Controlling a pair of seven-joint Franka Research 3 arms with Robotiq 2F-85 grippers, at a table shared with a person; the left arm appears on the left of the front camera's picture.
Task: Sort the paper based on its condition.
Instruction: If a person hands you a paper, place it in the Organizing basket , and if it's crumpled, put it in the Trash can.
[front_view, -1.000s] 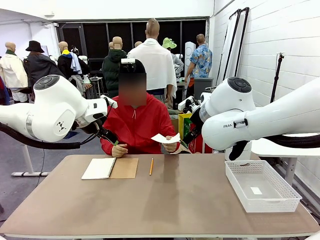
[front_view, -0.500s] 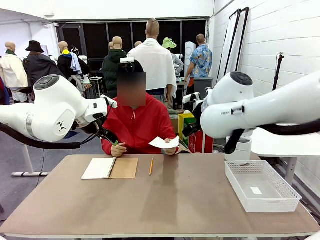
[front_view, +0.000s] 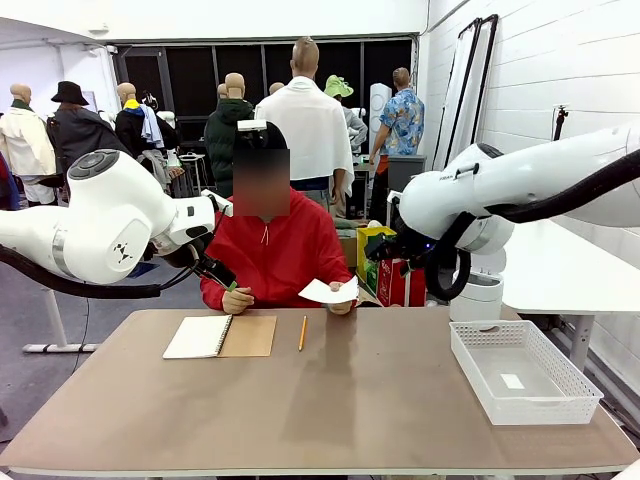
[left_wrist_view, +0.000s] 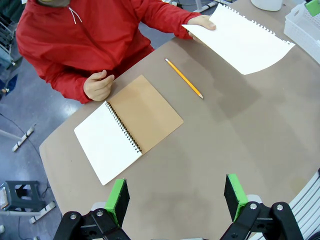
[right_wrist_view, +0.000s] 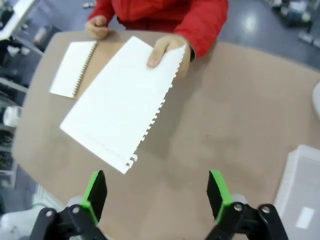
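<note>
**Left gripper** (left_wrist_view: 176, 197): jaws spread wide, nothing between the green pads. It hangs above the tan counter (front_view: 350, 400), at the lower edge of the left wrist view.

**Spiral-bound notebook, white page and brown cardboard cover** (front_view: 220, 336): lies open and flat, left of centre in the front view. One hand of the person (left_wrist_view: 98, 86), closed in a fist, rests just beside its far edge.

**Yellow pencil** (front_view: 302, 332): lies on the counter just right of the notebook, apart from it.

**Thin white sheet of paper** (front_view: 328, 291): at centre, near the far edge of the counter. It is held off the surface by the person's other hand (right_wrist_view: 162, 50), pinched at one corner. The sheet looks smooth and flat, and one edge is ragged with torn binding holes.

**Right gripper** (right_wrist_view: 156, 192): jaws fully apart and empty. In the right wrist view it sits above the counter, with the sheet in the upper left of the frame, clear of the pads.

**White plastic mesh tray** (front_view: 545, 408): at lower right in the front view. It holds one small white rectangle; I cannot tell whether this is a label or a scrap.

**Progress (judgement):** at or near the start. No sheet lies sorted anywhere in view. The one visible sheet is in the person's hand, not yet taken by either gripper. Taking it, judging its condition and placing it all remain.
</note>
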